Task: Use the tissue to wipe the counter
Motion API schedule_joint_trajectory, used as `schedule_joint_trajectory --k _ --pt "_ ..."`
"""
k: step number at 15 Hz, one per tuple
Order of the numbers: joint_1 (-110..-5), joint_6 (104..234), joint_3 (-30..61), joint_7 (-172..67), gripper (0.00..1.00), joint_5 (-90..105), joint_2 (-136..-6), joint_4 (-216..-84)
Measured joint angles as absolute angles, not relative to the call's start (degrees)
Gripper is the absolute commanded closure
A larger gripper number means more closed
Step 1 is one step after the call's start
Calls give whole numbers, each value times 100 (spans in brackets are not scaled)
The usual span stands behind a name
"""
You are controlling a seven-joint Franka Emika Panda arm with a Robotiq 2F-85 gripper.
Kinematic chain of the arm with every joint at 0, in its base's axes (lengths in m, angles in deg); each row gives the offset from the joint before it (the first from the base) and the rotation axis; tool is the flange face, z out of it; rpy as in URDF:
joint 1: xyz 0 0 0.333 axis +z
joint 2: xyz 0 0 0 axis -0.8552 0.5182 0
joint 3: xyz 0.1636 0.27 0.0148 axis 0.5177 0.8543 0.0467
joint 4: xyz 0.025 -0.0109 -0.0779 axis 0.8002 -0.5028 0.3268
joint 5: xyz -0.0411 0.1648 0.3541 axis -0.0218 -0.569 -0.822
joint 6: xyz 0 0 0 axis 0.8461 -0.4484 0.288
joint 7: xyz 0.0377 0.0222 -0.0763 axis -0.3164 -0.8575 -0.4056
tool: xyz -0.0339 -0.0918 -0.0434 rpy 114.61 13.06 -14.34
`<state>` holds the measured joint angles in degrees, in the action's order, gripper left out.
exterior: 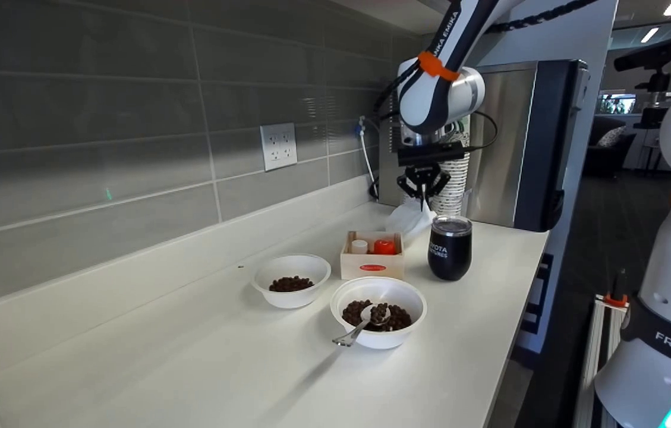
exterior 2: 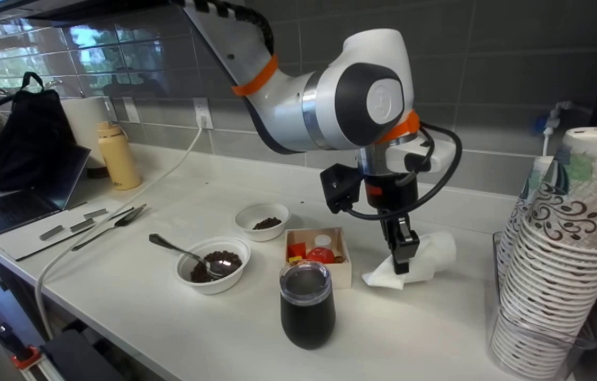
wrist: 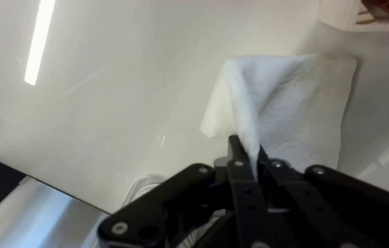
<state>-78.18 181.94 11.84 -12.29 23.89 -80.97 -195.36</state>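
The white tissue (exterior: 408, 220) is pinched in my gripper (exterior: 422, 199), whose black fingers are shut on an upright fold of it. In an exterior view the tissue (exterior 2: 432, 257) spreads out from the fingertips (exterior 2: 403, 264) over the white counter (exterior 2: 409, 338). In the wrist view the tissue (wrist: 292, 100) rises into the fingers (wrist: 247, 144), and its flat part appears to lie on or just over the counter (wrist: 111, 113). The fingertips do not touch the counter (exterior: 192, 362).
A wooden box (exterior: 371, 267) with small items and a black tumbler (exterior: 450, 252) stand near the gripper. Two white bowls (exterior: 290, 302) (exterior: 383, 340) hold brown cereal, one with a spoon. Stacked paper cups (exterior 2: 547, 296), a metal appliance (exterior: 501, 142) and the tiled wall (exterior: 103, 148) border the area.
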Motion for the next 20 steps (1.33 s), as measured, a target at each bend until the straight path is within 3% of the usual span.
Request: schedule_joint_trajectory --k 8,20 --pt "-7012 18652 384 -684 98 2377 -7043 -19122" --pt "-6223 18939 332 -524 98 1888 -6271 -17828"
